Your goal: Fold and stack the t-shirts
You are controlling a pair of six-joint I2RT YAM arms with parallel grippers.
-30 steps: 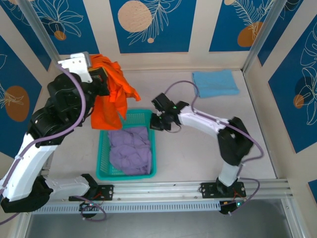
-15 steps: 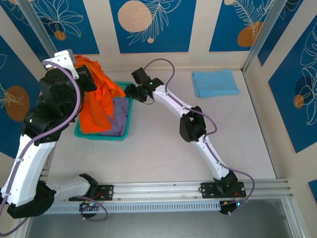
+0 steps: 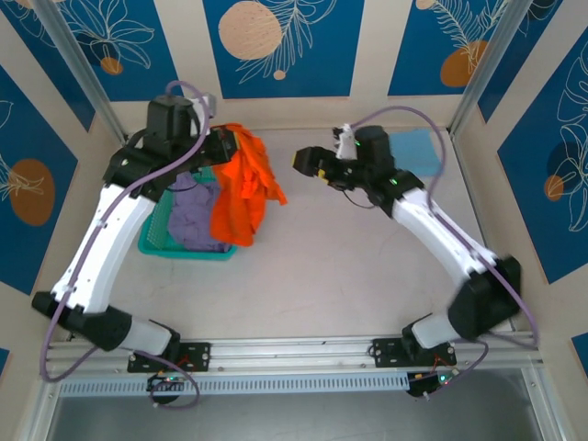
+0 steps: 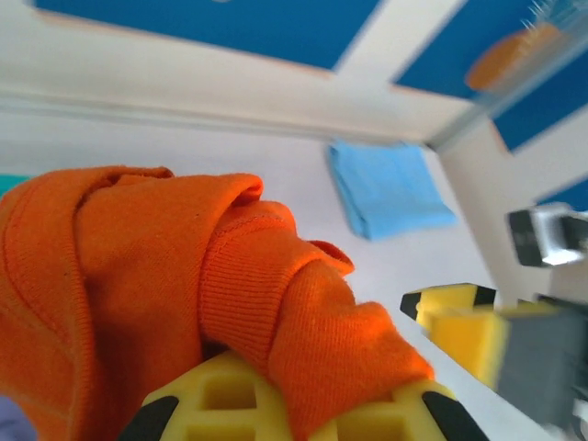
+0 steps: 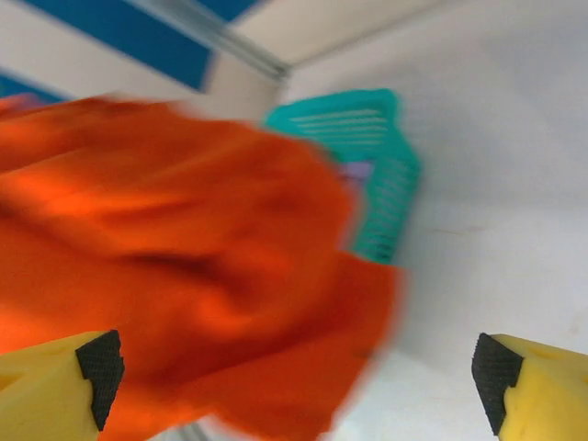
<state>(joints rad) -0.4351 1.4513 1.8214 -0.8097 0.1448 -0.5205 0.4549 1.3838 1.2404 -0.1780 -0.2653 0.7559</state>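
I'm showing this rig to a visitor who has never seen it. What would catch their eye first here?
The bright orange t-shirt stands out most: it hangs bunched from the left gripper, above the right side of the teal basket at the left rear. Facing it, the right gripper is open, and a folded light blue t-shirt lies at the back right.

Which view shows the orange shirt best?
The top view: the whole orange shirt hangs from the left claw, over the edge of the basket. The left wrist view gives a sharp close-up of one bunched fold; the right wrist view has it blurred and cut off.
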